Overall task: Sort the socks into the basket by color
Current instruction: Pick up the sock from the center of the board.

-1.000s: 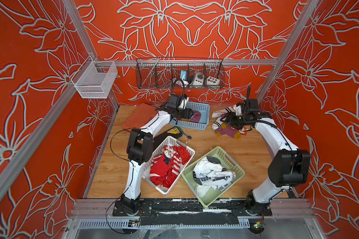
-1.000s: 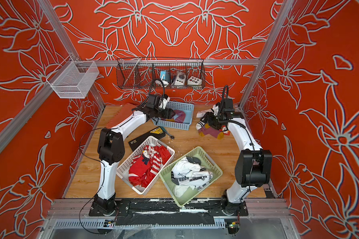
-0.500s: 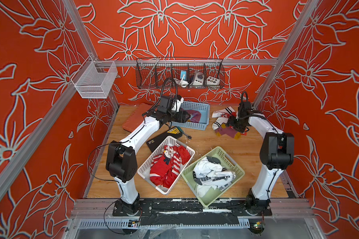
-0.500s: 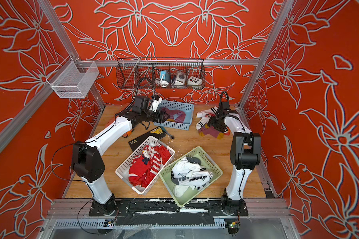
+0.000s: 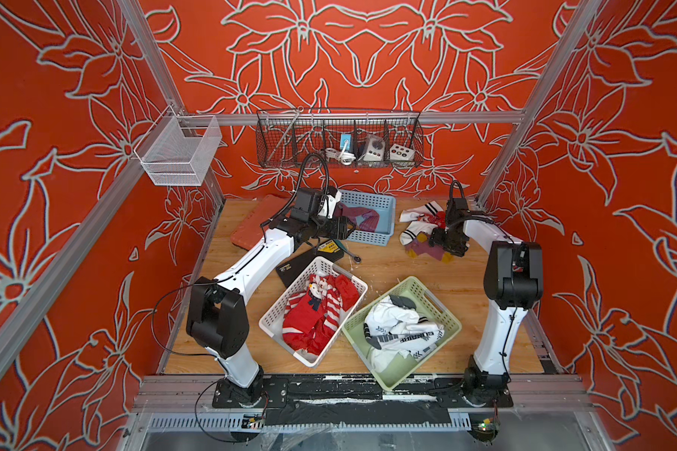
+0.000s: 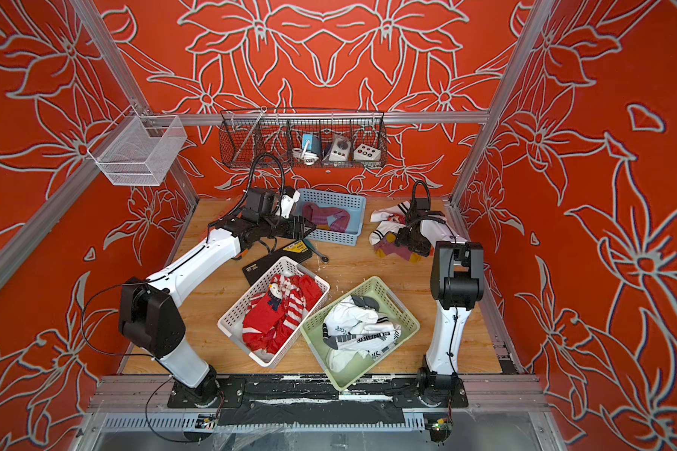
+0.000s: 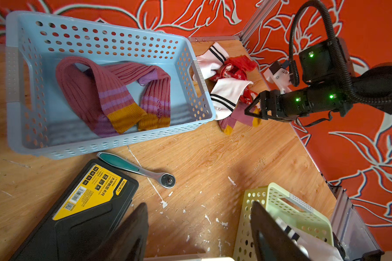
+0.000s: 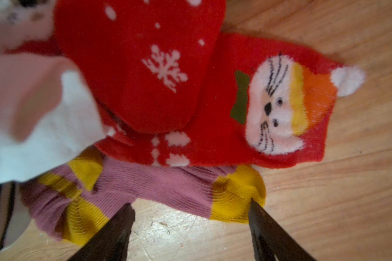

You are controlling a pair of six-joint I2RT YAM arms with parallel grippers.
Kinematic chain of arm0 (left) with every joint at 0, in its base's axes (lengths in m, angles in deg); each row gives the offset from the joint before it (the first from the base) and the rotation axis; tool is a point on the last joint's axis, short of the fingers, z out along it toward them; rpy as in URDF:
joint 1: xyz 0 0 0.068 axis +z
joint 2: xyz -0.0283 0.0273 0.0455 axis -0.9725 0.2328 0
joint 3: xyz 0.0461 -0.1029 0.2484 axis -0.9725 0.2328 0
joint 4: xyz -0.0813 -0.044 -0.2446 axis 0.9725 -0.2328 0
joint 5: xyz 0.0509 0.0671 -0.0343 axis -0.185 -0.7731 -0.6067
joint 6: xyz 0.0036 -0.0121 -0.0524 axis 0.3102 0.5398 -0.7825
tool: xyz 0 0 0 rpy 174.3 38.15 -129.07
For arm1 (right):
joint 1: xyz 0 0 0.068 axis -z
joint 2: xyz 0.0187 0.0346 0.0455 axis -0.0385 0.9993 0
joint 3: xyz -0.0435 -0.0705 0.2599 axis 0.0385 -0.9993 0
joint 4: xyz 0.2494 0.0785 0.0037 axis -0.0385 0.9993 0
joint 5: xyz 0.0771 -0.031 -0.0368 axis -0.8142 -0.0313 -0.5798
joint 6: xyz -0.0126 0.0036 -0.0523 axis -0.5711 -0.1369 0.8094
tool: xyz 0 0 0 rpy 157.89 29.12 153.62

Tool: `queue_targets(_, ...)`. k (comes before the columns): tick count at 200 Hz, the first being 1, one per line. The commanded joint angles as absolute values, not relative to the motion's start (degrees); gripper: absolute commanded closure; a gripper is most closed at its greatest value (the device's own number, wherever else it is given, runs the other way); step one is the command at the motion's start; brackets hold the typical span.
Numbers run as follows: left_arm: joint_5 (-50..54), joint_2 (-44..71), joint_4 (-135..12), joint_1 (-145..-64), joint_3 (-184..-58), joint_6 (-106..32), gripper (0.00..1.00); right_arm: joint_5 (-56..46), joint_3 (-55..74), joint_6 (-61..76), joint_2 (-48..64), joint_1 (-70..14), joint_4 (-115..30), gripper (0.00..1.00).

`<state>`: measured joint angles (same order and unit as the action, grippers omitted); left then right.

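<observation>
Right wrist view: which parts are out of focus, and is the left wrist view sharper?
Right wrist view: the white sock nearest the lens is blurred, the cat sock is fairly sharp; left wrist view: blue basket and ratchet are sharp, only the dark left fingers are soft.

Red, white, purple socks (image 5: 416, 219) heaped together
</observation>
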<state>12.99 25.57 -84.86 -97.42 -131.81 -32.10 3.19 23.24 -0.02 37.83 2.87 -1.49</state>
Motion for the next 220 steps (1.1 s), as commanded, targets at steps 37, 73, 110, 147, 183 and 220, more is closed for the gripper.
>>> queue_targets(37,13.83,24.72,-84.35,-97.28,-132.8,-32.72,0.31,4.84,22.5,0.64,40.89,3.67,-1.9,0.28)
queue_targets(73,13.53,24.7,-84.95,-97.28,-133.06,-32.29,0.31,3.82,21.72,0.62,41.67,3.71,-3.0,0.44)
queue_targets(110,13.4,24.58,-84.97,-97.28,-133.06,-31.97,0.31,1.59,20.17,0.28,41.07,3.86,-3.67,0.87)
queue_targets(147,14.06,24.76,-84.47,-97.28,-133.41,-32.06,0.3,-0.58,16.92,-0.93,35.61,3.7,-4.62,1.0)
queue_targets(183,15.1,25.1,-84.04,-98.14,-134.3,-31.48,0.3,-3.15,13.02,-2.91,27.5,3.59,-5.45,1.0)
queue_targets(220,15.87,24.89,-84.09,-99.72,-134.99,-30.34,0.29,-5.93,9.0,-4.78,18.74,2.91,-6.54,1.0)
